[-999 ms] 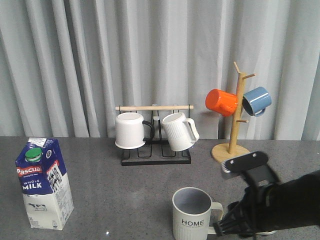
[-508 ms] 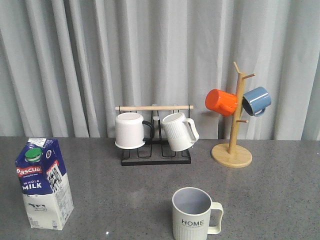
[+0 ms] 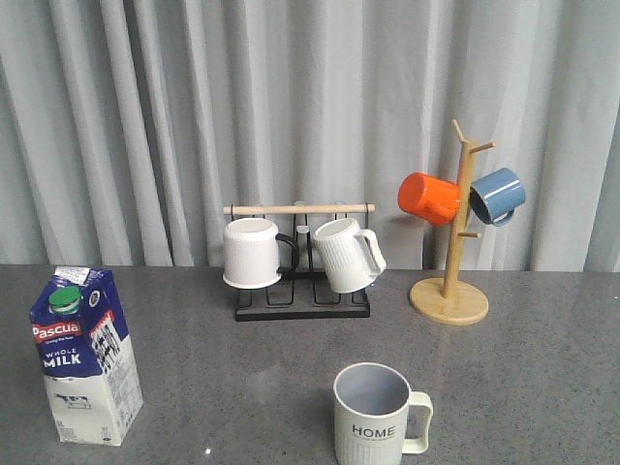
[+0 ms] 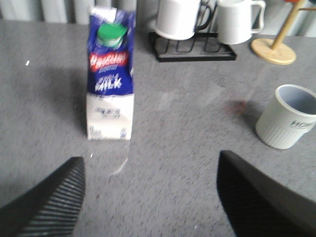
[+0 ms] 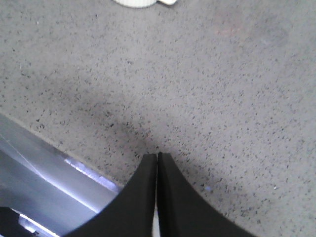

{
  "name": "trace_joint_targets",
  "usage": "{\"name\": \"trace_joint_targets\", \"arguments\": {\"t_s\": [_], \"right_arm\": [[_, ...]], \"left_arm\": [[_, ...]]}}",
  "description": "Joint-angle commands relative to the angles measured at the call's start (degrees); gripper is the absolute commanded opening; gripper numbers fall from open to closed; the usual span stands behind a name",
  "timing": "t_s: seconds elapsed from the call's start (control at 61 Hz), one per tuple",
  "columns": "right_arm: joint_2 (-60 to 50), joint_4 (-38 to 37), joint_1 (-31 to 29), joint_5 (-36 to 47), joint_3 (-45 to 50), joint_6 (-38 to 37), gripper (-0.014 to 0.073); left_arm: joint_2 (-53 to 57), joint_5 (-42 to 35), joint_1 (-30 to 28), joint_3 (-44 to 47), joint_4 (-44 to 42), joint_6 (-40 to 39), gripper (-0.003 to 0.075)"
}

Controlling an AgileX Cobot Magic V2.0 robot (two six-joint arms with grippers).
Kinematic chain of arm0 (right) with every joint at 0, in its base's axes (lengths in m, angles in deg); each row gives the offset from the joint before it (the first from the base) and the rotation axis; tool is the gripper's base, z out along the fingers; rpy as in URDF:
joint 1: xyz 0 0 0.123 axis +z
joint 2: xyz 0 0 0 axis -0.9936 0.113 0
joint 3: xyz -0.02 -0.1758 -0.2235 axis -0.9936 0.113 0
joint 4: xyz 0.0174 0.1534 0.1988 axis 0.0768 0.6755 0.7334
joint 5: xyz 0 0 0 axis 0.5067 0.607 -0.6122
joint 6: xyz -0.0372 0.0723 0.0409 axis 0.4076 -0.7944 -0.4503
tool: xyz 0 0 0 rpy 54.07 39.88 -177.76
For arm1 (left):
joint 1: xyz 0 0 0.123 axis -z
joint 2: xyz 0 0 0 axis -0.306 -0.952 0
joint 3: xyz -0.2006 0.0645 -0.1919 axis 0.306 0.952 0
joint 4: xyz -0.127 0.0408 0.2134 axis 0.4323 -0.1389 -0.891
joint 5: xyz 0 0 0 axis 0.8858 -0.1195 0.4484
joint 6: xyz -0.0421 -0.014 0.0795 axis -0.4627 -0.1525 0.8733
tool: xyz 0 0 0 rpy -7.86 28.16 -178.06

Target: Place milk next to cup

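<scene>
The milk stands upright at the table's front left, a blue-and-white carton with a green cap; the left wrist view shows the milk ahead of my left gripper. That gripper is open, both fingers wide apart over bare table, well short of the carton. The cup, cream and ribbed with "HOME" on it, stands at the front centre, handle to the right; the cup also shows in the left wrist view. My right gripper is shut on nothing above the table's edge. Neither arm shows in the front view.
A black rack with a wooden bar holds a white mug with black handle and a white ribbed mug at the back centre. A wooden mug tree at back right carries an orange mug and a blue mug.
The right arm, which was beside the cup at the front right two seconds ago, has left the front view. Milk and cup have not moved.
</scene>
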Motion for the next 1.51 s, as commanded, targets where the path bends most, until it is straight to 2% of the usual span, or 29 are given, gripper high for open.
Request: {"name": "trace_joint_targets", "arguments": {"t_s": [0.0,0.344,0.606,0.786,1.261,1.491], "right_arm": [[0.23,0.79,-0.05,3.12,-1.33,-0.33,-0.0008],[0.23,0.92,-0.05,3.12,-1.33,-0.33,-0.0008],[0.23,0.97,-0.05,2.86,-1.33,-0.33,-0.0008],[0.23,0.97,-0.05,2.86,-1.33,-0.33,-0.0008],[0.23,0.97,-0.05,2.42,-1.33,-0.33,-0.0008],[0.23,0.97,-0.05,2.33,-1.33,-0.33,-0.0008]], "left_arm": [[-6.57,0.08,0.02,-9.92,1.53,1.91,0.0573],[-33.83,14.12,0.02,-41.44,0.71,4.56,0.0569],[-48.52,23.66,0.02,-56.12,-4.92,3.86,0.0569],[-52.83,25.56,0.02,-57.55,-9.76,2.28,0.0569],[-58.32,24.38,0.02,-57.55,-10.01,1.93,0.0569],[-60.97,23.98,0.02,-57.55,-12.79,1.36,0.0569]]}}
